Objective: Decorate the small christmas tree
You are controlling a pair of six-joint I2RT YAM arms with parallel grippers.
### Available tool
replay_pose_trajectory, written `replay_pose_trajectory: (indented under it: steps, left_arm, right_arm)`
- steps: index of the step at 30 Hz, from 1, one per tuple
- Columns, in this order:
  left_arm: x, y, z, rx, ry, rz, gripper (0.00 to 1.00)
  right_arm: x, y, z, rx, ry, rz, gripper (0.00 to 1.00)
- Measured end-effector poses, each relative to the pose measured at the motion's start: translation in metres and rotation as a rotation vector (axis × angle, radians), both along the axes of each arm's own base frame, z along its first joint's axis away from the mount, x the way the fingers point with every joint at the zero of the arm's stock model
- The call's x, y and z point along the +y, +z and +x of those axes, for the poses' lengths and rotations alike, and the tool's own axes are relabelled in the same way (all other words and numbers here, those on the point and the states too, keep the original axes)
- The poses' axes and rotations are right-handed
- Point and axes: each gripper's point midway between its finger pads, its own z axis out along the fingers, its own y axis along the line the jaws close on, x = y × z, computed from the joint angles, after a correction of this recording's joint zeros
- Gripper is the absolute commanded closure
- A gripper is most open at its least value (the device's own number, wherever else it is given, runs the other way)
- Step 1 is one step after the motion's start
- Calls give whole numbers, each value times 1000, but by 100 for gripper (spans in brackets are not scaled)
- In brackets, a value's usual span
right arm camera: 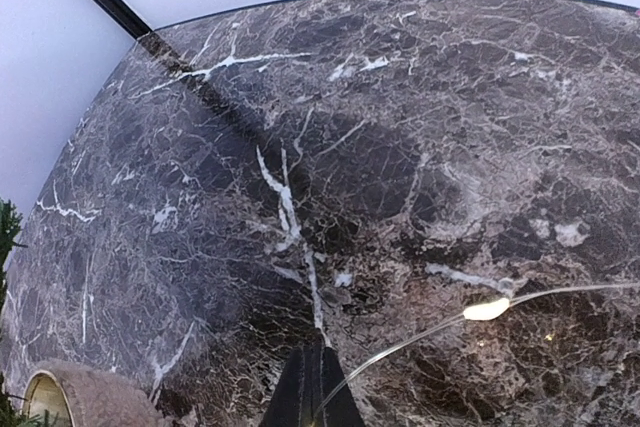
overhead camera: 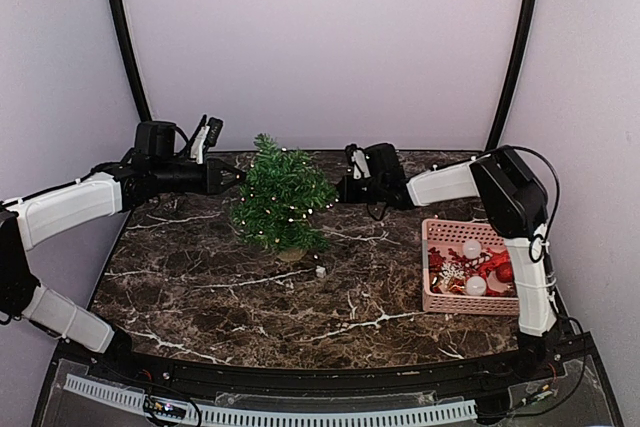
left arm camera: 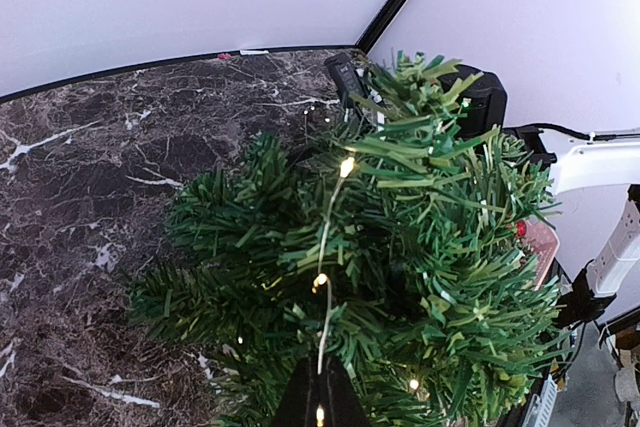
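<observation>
The step in hand was draping the thin wire string of warm-white lights (left arm camera: 326, 247) over the small bushy dark-green artificial christmas tree (overhead camera: 283, 197). The tree stood between my left hand (overhead camera: 238, 176) and right hand (overhead camera: 340, 190), both clenched on the wire. Next, I judged, it needed winding lower among the branches.

A robot test booth, lab-like: plain pale backdrop walls (overhead camera: 320, 37) on curved black poles (overhead camera: 122, 37) enclose a marble-patterned table (overhead camera: 200, 287), with the left arm (overhead camera: 65, 209) and right arm (overhead camera: 510, 192) (cables trailing from both) bolted at its near edge.
</observation>
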Motion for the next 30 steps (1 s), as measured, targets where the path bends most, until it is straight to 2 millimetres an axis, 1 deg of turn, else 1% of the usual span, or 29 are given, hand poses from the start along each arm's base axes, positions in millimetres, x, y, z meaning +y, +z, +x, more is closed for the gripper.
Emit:
replay_pose_trajectory:
  steps: [3, 7, 14, 18, 23, 26, 30]
  left_arm:
    - [0, 0, 0, -1, -1, 0, 100]
    - [0, 0, 0, -3, -2, 2, 100]
    - [0, 0, 0, -5, -5, 3, 100]
    - [0, 0, 0, -5, -6, 3, 100]
    - [-1, 0, -1, -4, -7, 2, 100]
    - [-1, 0, -1, -3, -10, 1, 100]
    - [-1, 1, -1, -3, -14, -2, 100]
  right_arm:
    - [3, -9, -3, 20, 21, 1, 100]
    - [8, -12, -6, 32, 49, 13, 100]
    - [20, -15, 7, 26, 78, 39, 100]
    - [22, -13, 14, 10, 101, 57, 100]
    - [23, 0, 16, -14, 167, 103, 100]
    - [29, 14, 14, -40, 232, 140, 99]
    - [36, 30, 8, -64, 317, 181, 92]
